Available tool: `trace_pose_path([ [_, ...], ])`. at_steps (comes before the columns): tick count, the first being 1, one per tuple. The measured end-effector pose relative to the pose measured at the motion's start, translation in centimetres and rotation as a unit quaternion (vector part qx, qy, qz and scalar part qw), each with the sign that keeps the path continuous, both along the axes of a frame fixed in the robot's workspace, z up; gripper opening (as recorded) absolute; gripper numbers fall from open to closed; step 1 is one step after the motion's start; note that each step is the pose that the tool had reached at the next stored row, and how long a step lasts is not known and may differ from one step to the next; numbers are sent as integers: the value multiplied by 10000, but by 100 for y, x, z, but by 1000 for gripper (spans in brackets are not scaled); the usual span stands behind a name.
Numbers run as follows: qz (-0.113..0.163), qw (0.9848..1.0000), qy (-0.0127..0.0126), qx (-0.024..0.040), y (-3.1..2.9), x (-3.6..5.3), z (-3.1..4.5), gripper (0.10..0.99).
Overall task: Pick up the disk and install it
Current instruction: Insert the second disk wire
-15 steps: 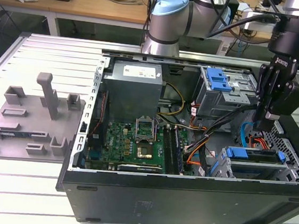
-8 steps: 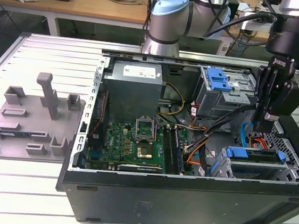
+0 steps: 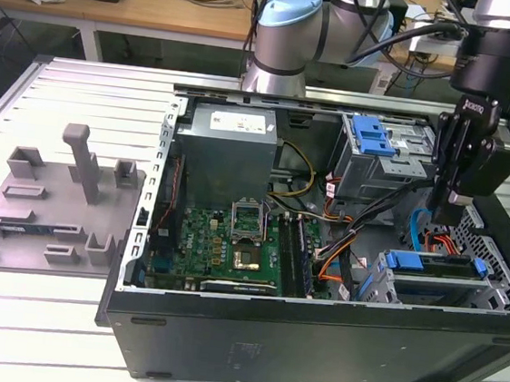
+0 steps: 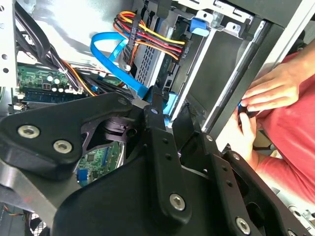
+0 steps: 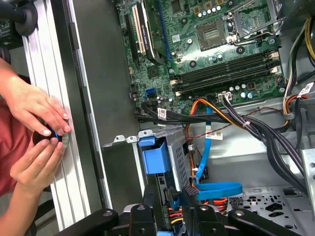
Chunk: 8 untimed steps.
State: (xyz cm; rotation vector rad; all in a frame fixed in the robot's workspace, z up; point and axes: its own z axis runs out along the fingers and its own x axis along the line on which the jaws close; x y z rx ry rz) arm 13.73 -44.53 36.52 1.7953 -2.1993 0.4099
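The disk (image 3: 436,268), a silver drive in a blue bracket, lies in the drive cage at the lower right of the open computer case in the exterior view. In the first wrist view its blue bracket (image 5: 155,156) shows at the cage's end. My gripper (image 3: 448,217) hangs a little above and behind the disk, apart from it. In both wrist views the black fingers (image 5: 148,212) stand apart with only cables showing between them, so the gripper (image 5: 170,209) (image 4: 170,117) is open and holds nothing.
Motherboard (image 3: 231,243), power supply (image 3: 228,147) and cable bundles (image 5: 246,123) crowd the case. Another blue-latched bay (image 3: 375,135) sits at the back right. A grey fixture plate (image 3: 48,206) lies on the exterior view's left. A person's hands (image 5: 37,132) (image 4: 266,93) hold a small dark part at the table rail.
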Motion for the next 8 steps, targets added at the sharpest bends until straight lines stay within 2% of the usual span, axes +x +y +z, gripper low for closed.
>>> trace_pose_path([
  [4,3,10000,0,0,11,0,-5,361],
  [5,4,10000,0,-1,12,0,-8,216],
  [6,4,10000,0,-1,13,0,-14,216],
  [7,4,10000,0,-1,12,0,-18,161],
  [8,4,10000,0,-1,12,0,-18,161],
])
